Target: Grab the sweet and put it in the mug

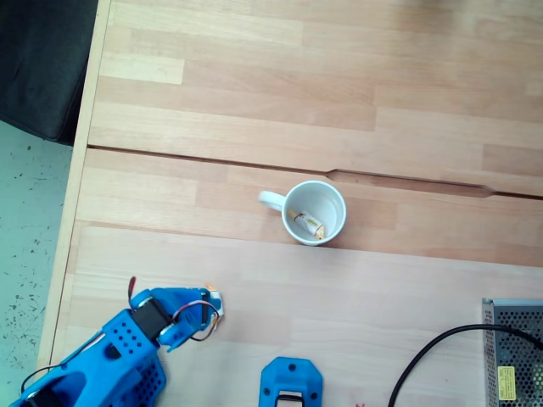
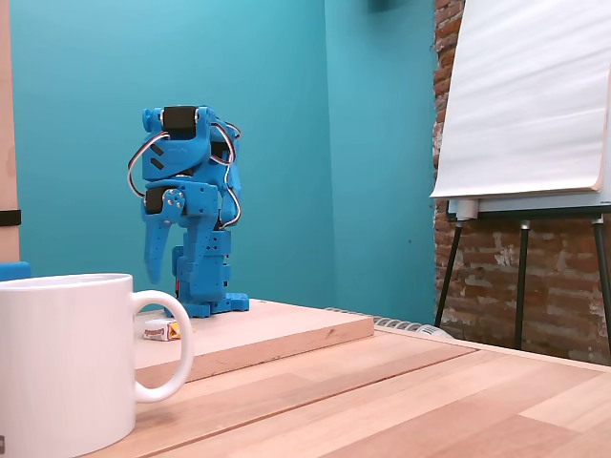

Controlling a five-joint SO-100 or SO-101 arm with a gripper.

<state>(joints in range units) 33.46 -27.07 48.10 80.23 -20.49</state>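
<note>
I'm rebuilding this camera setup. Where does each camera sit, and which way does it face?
Fixed view from above: looks straight down on the wooden table; the arm enters at bottom left.
Fixed view at table height: sits beside the mug, facing across to the folded arm and teal wall.
Shared: mug, arm, table.
</note>
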